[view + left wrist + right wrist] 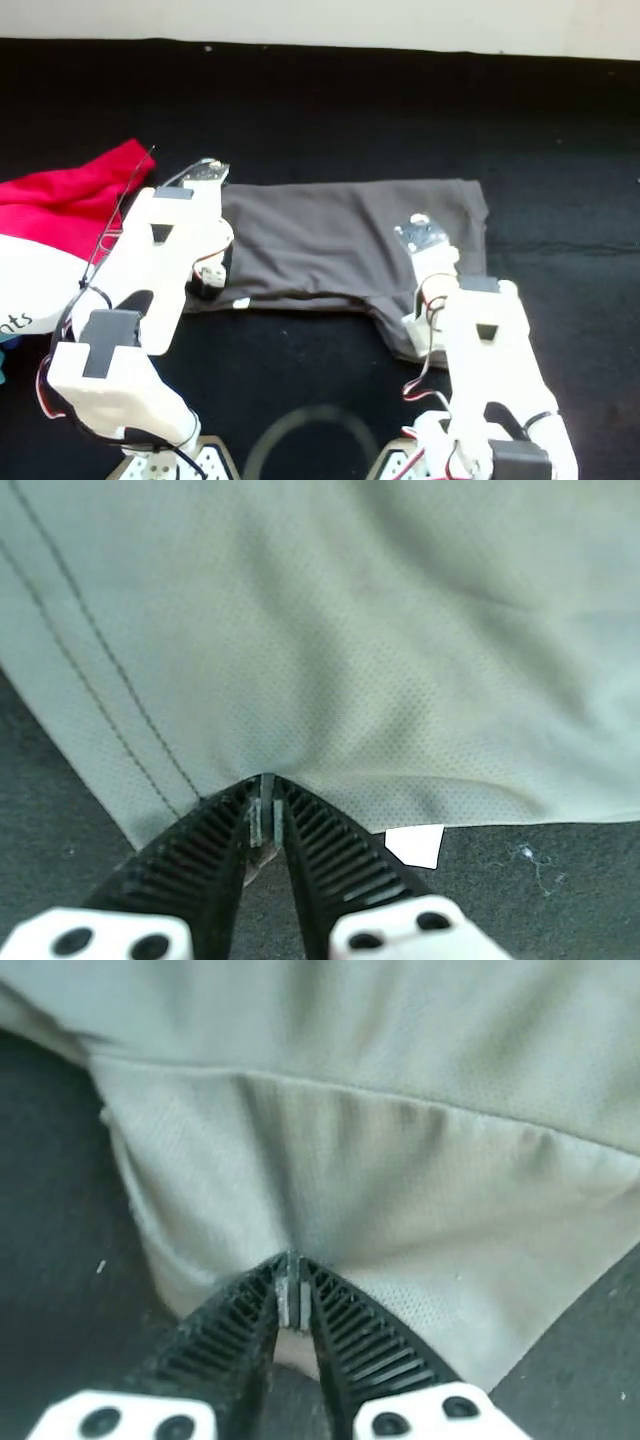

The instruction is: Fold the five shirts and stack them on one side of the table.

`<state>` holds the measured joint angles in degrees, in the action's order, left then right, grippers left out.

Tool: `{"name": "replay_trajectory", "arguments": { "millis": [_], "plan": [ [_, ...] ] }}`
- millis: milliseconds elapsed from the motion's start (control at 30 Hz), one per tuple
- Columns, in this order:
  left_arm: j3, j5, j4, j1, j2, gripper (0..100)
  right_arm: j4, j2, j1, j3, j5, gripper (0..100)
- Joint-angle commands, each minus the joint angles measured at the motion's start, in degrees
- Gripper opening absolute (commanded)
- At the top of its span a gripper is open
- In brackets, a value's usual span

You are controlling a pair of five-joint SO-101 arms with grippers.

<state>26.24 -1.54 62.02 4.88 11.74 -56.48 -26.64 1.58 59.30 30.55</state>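
Grey shirt: the grey shirt [340, 240] lies spread from left to right across the middle of the table, mostly flat with shallow creases. One part juts toward the near side at its right end.
Left pincer: the left gripper [265, 815] is at the shirt's near left edge. Its jaws are drawn together with almost no gap, and the fabric edge is pinched between the tips.
Hem detail: a double line of stitching [110, 695] runs along the edge beside the left grip. A small white tag [415, 845] sticks out from the shirt's edge just right of the jaws.
Right pincer: the right gripper [290, 1295] is at the jutting part on the near right. Its jaws are closed tight on a fold of the grey cloth, and a seam [400, 1110] crosses the fabric beyond them.
Other shirts: a red shirt [70, 195] lies at the far left of the table, with a white shirt [40, 270] overlapping its near side. Both lie near the grey shirt's left end.
Surface: a black table cover [400, 110] lies under all of them.
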Motion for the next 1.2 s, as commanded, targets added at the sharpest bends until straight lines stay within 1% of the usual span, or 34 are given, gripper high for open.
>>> {"name": "replay_trajectory", "arguments": {
  "millis": [0, 133, 167, 300, 333, 467, 633, 767, 833, 933, 1000, 1067, 1167],
  "plan": [
    [0.4, 0.0, -1.7, 1.4, 0.4, 1, -5.7, -5.9, 0.5, -5.9, 0.9, 0.5],
    [0.4, 0.0, -1.6, 1.4, 0.4, 1, -11.6, -12.7, 0.6, -8.6, 1.0, 1.7],
    [0.4, 0.0, -1.6, 1.4, 0.4, 1, -13.2, -13.8, 1.3, -8.6, 1.0, 3.9],
    [0.4, 0.0, -1.6, 1.4, 0.4, 1, -18.4, -14.5, 4.9, -5.8, 1.0, 20.4],
    [0.4, 0.0, -1.6, 1.4, 0.5, 1, -18.8, -14.5, 6.1, -5.0, 1.3, 22.9],
    [0.4, 0.0, -1.6, 1.4, 0.5, 1, -18.7, -14.4, 9.9, -0.9, 9.1, 23.5],
    [0.4, 0.1, -1.6, 1.4, 0.5, 1, -17.8, -14.4, 9.8, 1.2, 14.2, 23.5],
    [0.4, 0.2, -1.6, 1.4, 0.5, 1, -12.0, -14.4, 9.3, 1.8, 14.4, 23.5],
    [0.4, 0.2, -1.6, 1.4, 0.5, 1, -12.1, -15.0, 9.2, 1.1, 14.4, 23.5],
    [0.4, 0.2, -1.6, 1.4, 0.5, 1, -15.9, -14.8, 9.3, -2.6, 14.4, 23.5],
    [0.4, 0.2, -1.6, 1.4, 0.5, 1, -15.9, -14.3, 9.3, -4.0, 14.2, 23.5],
    [0.4, 0.2, -1.6, 1.4, 0.5, 1, -12.4, -14.2, 9.2, -3.6, 14.2, 23.3],
    [0.4, 0.2, -1.6, 1.4, 0.5, 1, -5.6, -13.5, 8.7, 0.4, 14.2, 20.0]
  ]
}}
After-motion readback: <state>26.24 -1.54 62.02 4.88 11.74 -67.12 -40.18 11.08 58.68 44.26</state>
